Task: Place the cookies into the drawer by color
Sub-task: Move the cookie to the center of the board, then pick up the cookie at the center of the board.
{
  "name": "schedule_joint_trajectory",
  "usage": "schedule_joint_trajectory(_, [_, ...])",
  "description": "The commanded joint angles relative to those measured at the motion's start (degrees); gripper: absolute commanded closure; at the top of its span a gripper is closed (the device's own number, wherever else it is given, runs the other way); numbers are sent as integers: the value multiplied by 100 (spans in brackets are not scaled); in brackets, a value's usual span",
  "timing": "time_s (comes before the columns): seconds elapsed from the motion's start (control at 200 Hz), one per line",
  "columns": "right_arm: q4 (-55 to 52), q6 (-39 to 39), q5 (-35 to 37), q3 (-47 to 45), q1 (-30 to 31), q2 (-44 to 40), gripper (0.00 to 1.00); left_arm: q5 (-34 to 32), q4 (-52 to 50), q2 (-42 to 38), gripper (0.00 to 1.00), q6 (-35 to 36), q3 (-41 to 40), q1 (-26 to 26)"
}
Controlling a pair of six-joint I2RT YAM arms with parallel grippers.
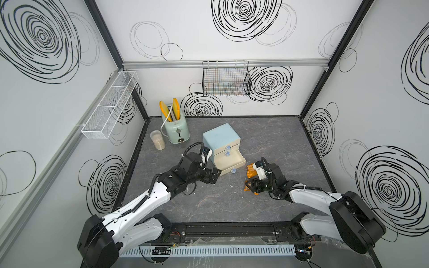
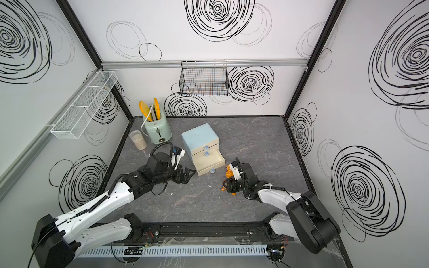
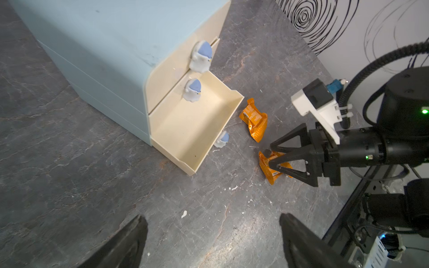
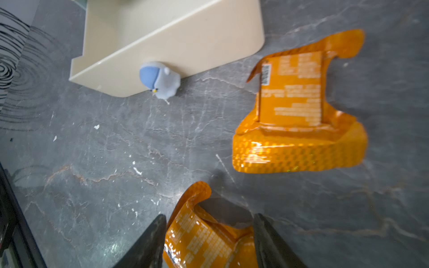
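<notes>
The right gripper is low over the grey tabletop with its jaws partly narrowed around an orange cookie packet. The fingers stand on either side of the packet's short width, but the wrist view is blurred and I cannot tell whether they are pinching the foil. That packet lies with its long axis running along the fingers, and its curled, serrated end points toward the drawer chest. Gripping across the narrow width looks like the sensible choice, since it leaves the length free to slide in end first. Just beyond it, apart from it and close to the corner of the open bottom drawer, a second orange packet lies with its printed back up. Its long axis is at a clear angle to the first, and one end points at the drawer front. The bottom drawer stands out from the chest, empty, and probably waits for the orange ones. The left gripper hovers spread wide and empty on the other side of the chest's front. It seems placed there to work the knobs or steady the chest while staying clear of the right arm.
</notes>
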Motion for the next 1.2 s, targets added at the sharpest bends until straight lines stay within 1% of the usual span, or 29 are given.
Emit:
schedule_joint_trajectory(0.0, [100,-157,-344,148,181,184,38,-57,385,16,7,-157,-194,-253])
schedule_joint_trajectory(0.135, [253,-189,-581,343,484,450,39,-88,682,102,9,-352,-451,-699])
schedule_joint_trajectory(0.195, [263,-147,-492,398,578,421,38,-119,847,190,11,-389,-568,-872])
schedule_joint_trajectory(0.215, [273,-123,-451,394,583,387,38,-115,895,229,12,-552,-592,-935])
schedule_joint_trajectory(0.3, [259,-25,-223,347,594,127,35,-166,1110,425,18,-677,-670,-1226])
schedule_joint_trajectory(0.4, [69,155,173,273,579,-259,33,-165,1423,688,27,-834,-724,-1519])
schedule_joint_trajectory(0.47, [-125,385,467,200,538,-508,33,-31,1739,917,35,-957,-762,-1687])
schedule_joint_trajectory(0.545, [-365,628,619,117,433,-720,34,88,2067,1187,43,-1131,-772,-1841])
schedule_joint_trajectory(0.61, [-536,791,548,30,291,-868,36,206,2359,1427,49,-1247,-768,-1947])
schedule_joint_trajectory(0.655, [-610,889,433,-40,165,-967,37,267,2547,1599,54,-1356,-772,-1989])
schedule_joint_trajectory(0.765, [-756,985,88,-193,-111,-1119,40,344,2936,1969,61,-1574,-794,-2017])
schedule_joint_trajectory(0.925, [-885,1000,-95,-306,-265,-1104,41,415,3281,2453,66,-1720,-748,-2008])
schedule_joint_trajectory(0.99, [-859,1003,-106,-344,-293,-1045,41,398,3286,2641,70,-1724,-675,-1991])
schedule_joint_trajectory(1.196, [-766,944,-221,-340,-301,-847,42,399,3394,3010,69,-1748,-523,-1916])
